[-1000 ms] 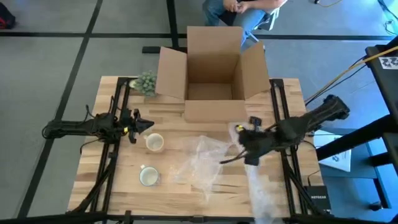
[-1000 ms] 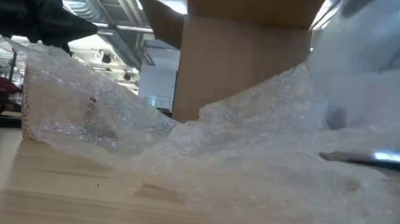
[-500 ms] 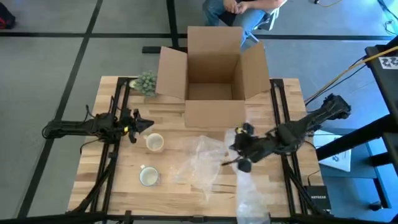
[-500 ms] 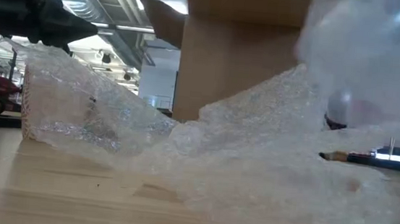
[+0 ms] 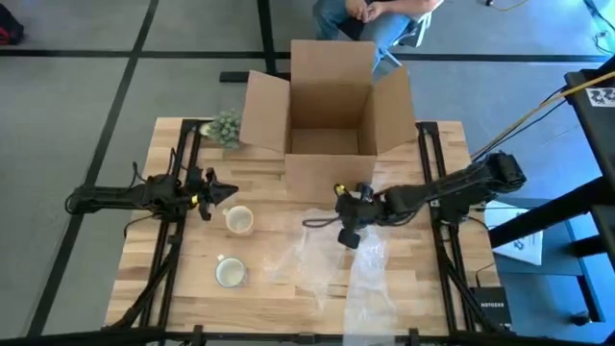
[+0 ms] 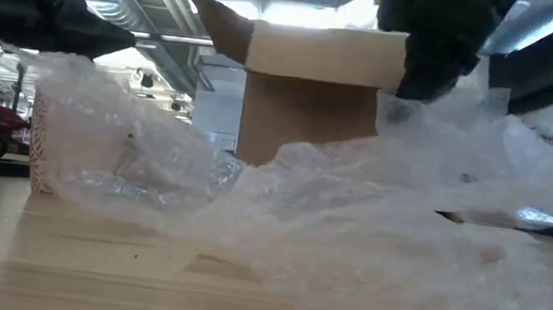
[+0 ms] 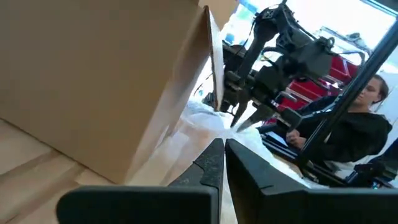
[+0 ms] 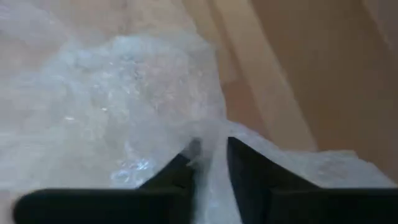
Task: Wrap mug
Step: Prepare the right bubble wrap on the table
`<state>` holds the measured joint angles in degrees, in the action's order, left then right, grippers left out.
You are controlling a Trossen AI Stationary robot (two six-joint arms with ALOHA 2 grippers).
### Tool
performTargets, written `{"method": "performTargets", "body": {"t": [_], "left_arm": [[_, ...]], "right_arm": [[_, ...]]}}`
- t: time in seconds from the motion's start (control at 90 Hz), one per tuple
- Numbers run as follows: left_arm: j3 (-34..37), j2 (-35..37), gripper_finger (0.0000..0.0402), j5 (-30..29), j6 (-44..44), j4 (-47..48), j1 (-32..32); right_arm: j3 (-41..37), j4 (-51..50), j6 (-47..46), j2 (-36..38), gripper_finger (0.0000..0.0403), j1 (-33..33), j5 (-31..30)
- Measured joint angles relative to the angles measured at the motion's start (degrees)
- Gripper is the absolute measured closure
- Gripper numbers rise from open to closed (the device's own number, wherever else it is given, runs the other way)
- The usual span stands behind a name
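High view, lower centre: a sheet of bubble wrap [image 5: 327,259] lies crumpled on the wooden surface [image 5: 269,298]. Left of it stand two mugs, one [image 5: 230,273] near the lower edge and one [image 5: 238,220] just above it. At frame centre, the right hand [image 5: 348,219] is clenched on an edge of the bubble wrap, lifting it. At centre left, the left hand [image 5: 213,192] hovers beside the upper mug, its fingers pressed together and empty. Above centre, an open cardboard box [image 5: 327,115] sits at the surface's far edge; a small green plant [image 5: 226,126] stands at its left. Beyond lies a grey floor [image 5: 86,86], where a seated person [image 5: 370,19] shows at top centre.
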<state>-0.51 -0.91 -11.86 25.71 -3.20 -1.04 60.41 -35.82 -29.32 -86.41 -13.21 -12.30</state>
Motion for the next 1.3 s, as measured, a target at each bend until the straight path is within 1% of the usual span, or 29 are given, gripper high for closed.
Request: {"method": "performTargets", "body": {"t": [0.122,0.189,0.233,0.3,0.422,0.522,0.578,0.644,0.8,0.889,0.944,1.044,1.111,1.3], "left_arm": [[0.0,0.0,0.0402,0.0,-0.2,0.0,0.0],[0.0,0.0,0.0402,0.0,-0.1,0.0,0.0],[0.0,0.0,0.0402,0.0,-0.1,0.1,0.0],[0.0,0.0,0.0402,0.1,-0.1,0.1,0.0],[0.0,0.0,0.0402,0.5,-0.1,0.1,0.0],[0.0,0.0,0.0402,0.7,0.0,0.3,0.0],[0.0,0.0,0.0402,0.7,0.0,0.6,0.0],[0.0,0.0,0.0402,0.7,0.5,0.9,0.0],[0.0,0.0,0.0402,0.8,0.9,1.0,0.0],[0.0,0.0,0.0402,0.8,0.9,1.0,0.0],[0.0,0.0,0.0402,0.8,0.9,1.0,0.0],[0.0,0.0,0.0402,0.8,0.1,1.0,0.0],[0.0,0.0,0.0402,0.8,0.0,1.0,0.0],[0.0,-0.1,0.0402,0.8,-0.8,1.0,0.0]], "right_arm": [[3.9,-6.5,-0.4,2.8,0.022,0.9,7.8],[6.5,-10.6,-2.9,4.9,0.0184,0.7,9.1],[7.7,-13.6,-4.8,6.5,0.0164,-0.5,8.7],[8.5,-16.4,-8.3,8.8,0.0141,-2.9,5.6],[8.6,-23.8,-17.5,12.3,0.0118,-8.0,0.6],[8.6,-30.4,-27.1,12.4,0.0114,-13.0,-3.5],[8.5,-32.6,-31.9,12.0,0.0115,-15.8,-4.2],[7.5,-32.9,-37.8,11.5,0.0116,-19.1,-4.1],[0.4,-23.8,-52.2,11.5,0.0122,-24.8,-5.7],[-4.9,-18.5,-61.2,11.3,0.0128,-26.8,-9.1],[-8.0,-14.2,-64.8,10.5,0.0133,-27.1,-10.8],[-11.9,-11.2,-68.0,8.4,0.0144,-25.8,-13.0],[-12.9,-9.8,-68.0,6.4,0.0152,-24.4,-13.0],[-12.6,-10.0,-63.4,2.3,0.0169,-19.5,-12.5]]}}
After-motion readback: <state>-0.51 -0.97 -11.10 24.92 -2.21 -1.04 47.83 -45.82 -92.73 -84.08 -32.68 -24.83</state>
